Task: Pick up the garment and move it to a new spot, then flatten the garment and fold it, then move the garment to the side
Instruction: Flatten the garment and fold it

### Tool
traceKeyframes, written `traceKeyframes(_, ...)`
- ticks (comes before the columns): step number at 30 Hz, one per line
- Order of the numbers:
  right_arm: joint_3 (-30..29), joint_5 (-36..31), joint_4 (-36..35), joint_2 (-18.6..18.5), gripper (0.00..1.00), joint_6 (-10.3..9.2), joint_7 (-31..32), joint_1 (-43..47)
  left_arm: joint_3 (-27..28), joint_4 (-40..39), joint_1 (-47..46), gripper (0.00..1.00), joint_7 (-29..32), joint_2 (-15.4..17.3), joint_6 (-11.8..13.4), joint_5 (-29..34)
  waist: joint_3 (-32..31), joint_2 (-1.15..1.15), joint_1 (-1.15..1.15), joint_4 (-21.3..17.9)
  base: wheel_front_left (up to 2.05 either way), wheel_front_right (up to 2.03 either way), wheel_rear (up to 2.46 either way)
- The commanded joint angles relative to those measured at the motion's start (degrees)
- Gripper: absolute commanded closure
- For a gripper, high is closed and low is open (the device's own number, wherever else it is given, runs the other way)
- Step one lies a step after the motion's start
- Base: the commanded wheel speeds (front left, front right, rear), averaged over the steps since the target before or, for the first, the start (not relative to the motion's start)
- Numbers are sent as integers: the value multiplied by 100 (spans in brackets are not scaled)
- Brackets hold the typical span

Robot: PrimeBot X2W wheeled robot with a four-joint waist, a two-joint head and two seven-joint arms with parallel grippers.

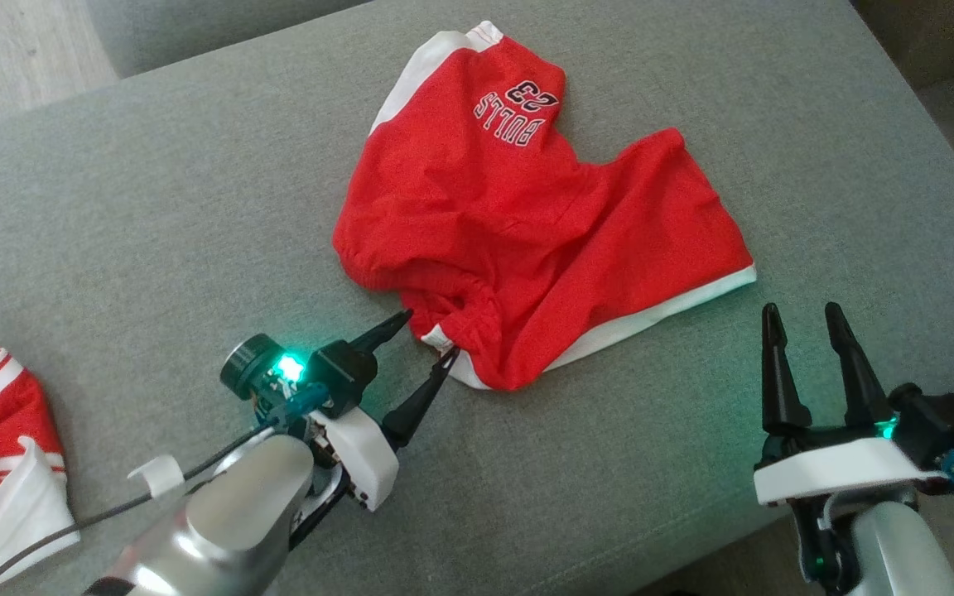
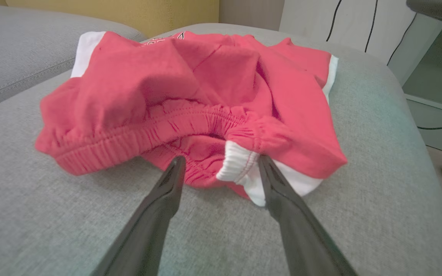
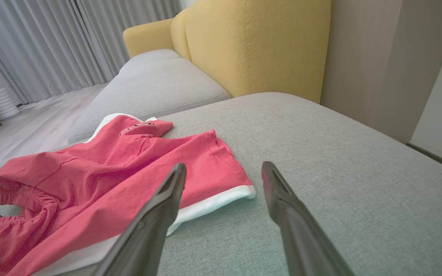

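Head view: shorts (image 1: 527,223), waistband (image 1: 390,285) lower left

L jaws, R jaws both spread wide.

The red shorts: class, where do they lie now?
In the head view the red shorts lie crumpled mid-frame on the grey sofa cushion, waistband at the open left pincer.

Grey sofa seat (image 1: 154,207) sitting in a pale, softly lit room

A yellow backrest (image 3: 259,46) is rising behind the grey cushions, and long grey curtains (image 3: 44,46) are hanging down to a light wood floor (image 3: 29,134). A beige panel (image 3: 359,57) is standing beside the backrest, while three black cables (image 2: 371,27) are running down a white wall (image 2: 309,19).
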Motion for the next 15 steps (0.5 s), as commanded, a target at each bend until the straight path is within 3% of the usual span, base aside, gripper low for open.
traceKeyframes(1,102,38,-147,-30,0,-4,-69,-146,82,-55,-296,0,-83,145,9,-91,2,0,0,-16,0,0,0)
traceKeyframes(3,90,35,-135,-30,0,-4,-69,-147,-9,-25,-336,0,-96,151,9,-184,2,0,0,-24,0,0,0)
traceKeyframes(4,85,35,-131,-30,0,-4,-69,-147,-50,-11,-357,28,-103,155,9,-227,1,0,0,-24,0,0,0)
traceKeyframes(5,81,34,-128,-30,0,-4,-69,-146,-85,4,-375,69,-111,157,9,-266,-3,0,0,-23,0,0,0)
traceKeyframes(6,81,34,-128,-30,0,-4,-69,-146,-85,4,-375,69,-111,157,9,-266,-3,0,0,-23,0,0,0)
traceKeyframes(7,74,31,-121,-30,0,-4,-69,-143,-112,16,-392,100,-120,156,9,-304,-7,0,0,-17,0,0,0)
traceKeyframes(15,-99,-362,173,-30,0,-4,-69,-243,-112,-35,-433,100,-202,97,17,-474,-12,0,0,167,0,0,0)
